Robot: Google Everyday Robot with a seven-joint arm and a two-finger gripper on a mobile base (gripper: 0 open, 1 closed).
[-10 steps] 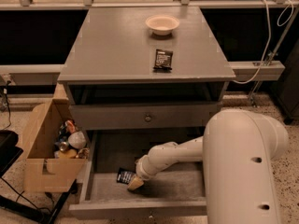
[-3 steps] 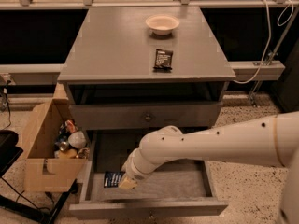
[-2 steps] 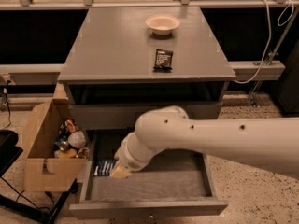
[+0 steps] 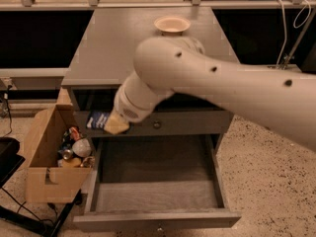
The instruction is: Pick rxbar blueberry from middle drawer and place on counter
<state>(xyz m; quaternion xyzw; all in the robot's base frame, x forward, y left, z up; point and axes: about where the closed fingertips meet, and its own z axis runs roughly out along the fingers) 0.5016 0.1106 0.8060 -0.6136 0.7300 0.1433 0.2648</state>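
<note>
The middle drawer (image 4: 148, 219) stands pulled wide open, its deep tray showing bare grey floor. Above its left end, the gripper (image 4: 114, 126) hangs in front of the upper drawer front, left of that front's round knob (image 4: 157, 125), its tan fingers pinched onto the rxbar blueberry (image 4: 97, 119), which juts out to the left, clear of the tray. Higher above the drawer, on the counter (image 4: 103, 43), sits a pale bowl (image 4: 172, 23). Left of the drawer, an open cardboard box (image 4: 42, 184) holds jumbled small containers (image 4: 74, 149).
</note>
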